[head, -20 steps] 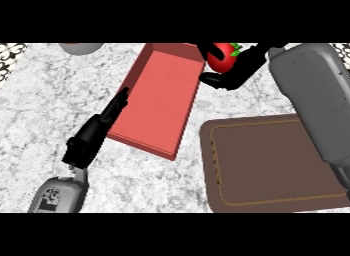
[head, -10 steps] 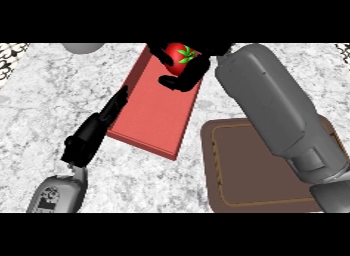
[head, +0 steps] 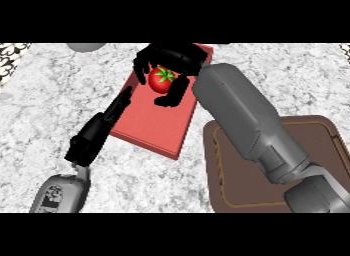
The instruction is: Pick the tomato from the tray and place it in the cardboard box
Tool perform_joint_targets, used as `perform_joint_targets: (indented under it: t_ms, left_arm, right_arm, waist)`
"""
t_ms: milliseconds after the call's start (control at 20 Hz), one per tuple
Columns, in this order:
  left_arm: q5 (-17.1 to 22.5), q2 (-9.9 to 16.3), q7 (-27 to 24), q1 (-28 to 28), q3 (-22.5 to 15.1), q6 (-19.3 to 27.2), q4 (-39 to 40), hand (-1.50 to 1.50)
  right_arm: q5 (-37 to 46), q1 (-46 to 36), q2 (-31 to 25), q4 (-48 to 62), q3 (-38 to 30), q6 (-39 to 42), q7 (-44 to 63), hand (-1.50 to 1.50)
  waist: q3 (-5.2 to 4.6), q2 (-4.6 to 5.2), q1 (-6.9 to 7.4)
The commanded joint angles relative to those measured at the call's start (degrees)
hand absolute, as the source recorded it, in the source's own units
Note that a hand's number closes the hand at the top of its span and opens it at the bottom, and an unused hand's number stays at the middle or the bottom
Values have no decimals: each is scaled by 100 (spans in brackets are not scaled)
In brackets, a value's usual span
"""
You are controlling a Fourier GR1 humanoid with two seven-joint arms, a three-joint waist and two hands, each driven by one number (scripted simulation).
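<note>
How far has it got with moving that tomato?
Done: the right hand is curled round the tomato. In hand: it holds it over the red box, away from the brown tray. Left: letting go inside the box. The left hand lies along the box's edge.

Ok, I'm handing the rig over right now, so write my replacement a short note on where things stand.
Right hand: shut on the tomato, fingers curled round it, above the red box.
Left hand: open, straight fingers lying along the red box's left edge.
Brown tray: at right, partly hidden by the right forearm.
Done: tomato picked up and carried over the box.
Left: release it into the box, withdraw.
</note>
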Motion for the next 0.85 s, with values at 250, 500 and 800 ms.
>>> perform_joint_targets:
  t_ms: [250, 500, 800]
  left_arm:
    - [7, -19, -309, -5, 34, -36, 170, 0]
    - [-2, 53, -167, -110, 38, -100, 104, 0]
    - [-44, -102, -76, -69, -69, -10, 54, 0]
  right_arm:
    - [-489, -145, 121, 1213, -173, 307, -604, -150]
    - [-1645, -283, 122, 1324, -1279, 806, -533, -150]
    - [-2476, -729, -390, 1869, -2178, 1802, -161, -150]
  waist:
    - [2, 38, 91]
    - [6, 59, 103]
    - [5, 88, 185]
